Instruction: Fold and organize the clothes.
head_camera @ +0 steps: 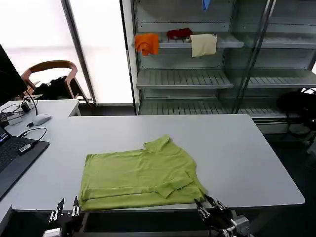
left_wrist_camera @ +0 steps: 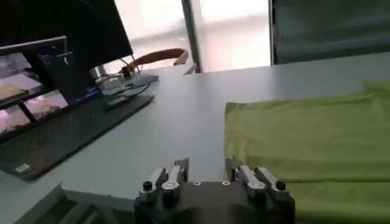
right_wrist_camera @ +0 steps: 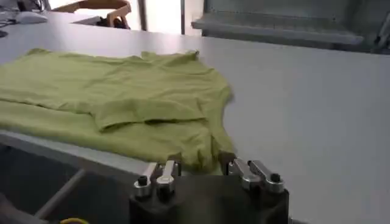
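Lying partly folded at the surface's (head_camera: 247, 148) near edge, the shirt (head_camera: 140, 175) looks thin, limp, light; pinch its near-edge corners. Both grippers, left (head_camera: 66, 210) and right (head_camera: 210, 206), hover there, jaws apart, empty.

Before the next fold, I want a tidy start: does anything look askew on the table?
The T-shirt lies partly folded and crooked: one sleeve sticks out toward the shelves, and its near edge lies on the table by the right gripper.

Black end effectors (head_camera: 67, 210), silver fingers (right_wrist_camera: 159, 176)
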Robot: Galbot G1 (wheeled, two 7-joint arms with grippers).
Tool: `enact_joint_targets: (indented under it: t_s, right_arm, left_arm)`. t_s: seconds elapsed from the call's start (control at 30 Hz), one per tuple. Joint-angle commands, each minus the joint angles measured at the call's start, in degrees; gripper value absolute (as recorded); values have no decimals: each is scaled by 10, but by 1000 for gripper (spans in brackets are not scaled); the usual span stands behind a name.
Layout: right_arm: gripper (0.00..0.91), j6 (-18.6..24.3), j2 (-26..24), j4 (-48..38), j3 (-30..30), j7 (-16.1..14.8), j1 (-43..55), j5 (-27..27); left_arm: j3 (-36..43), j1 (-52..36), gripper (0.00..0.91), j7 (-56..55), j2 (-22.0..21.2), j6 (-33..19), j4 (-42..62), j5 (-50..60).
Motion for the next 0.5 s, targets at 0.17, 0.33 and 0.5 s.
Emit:
enact_joint_targets:
  t_s: [0.17, 0.33, 0.5]
  right_arm:
    - [907, 11, -10, 88, 99, 76, -49, 25]
    - [907, 9, -2, 74, 98, 44, 81, 38]
    - [907, -27, 42, -30, -12, -27, 300, 52]
  left_arm:
    - [-10, 42, 907, 16, 38, 14, -125, 36]
    - [-14, -72, 907, 63, 78, 39, -140, 4]
    - [-8, -209, 907, 115, 107, 19, -25, -74]
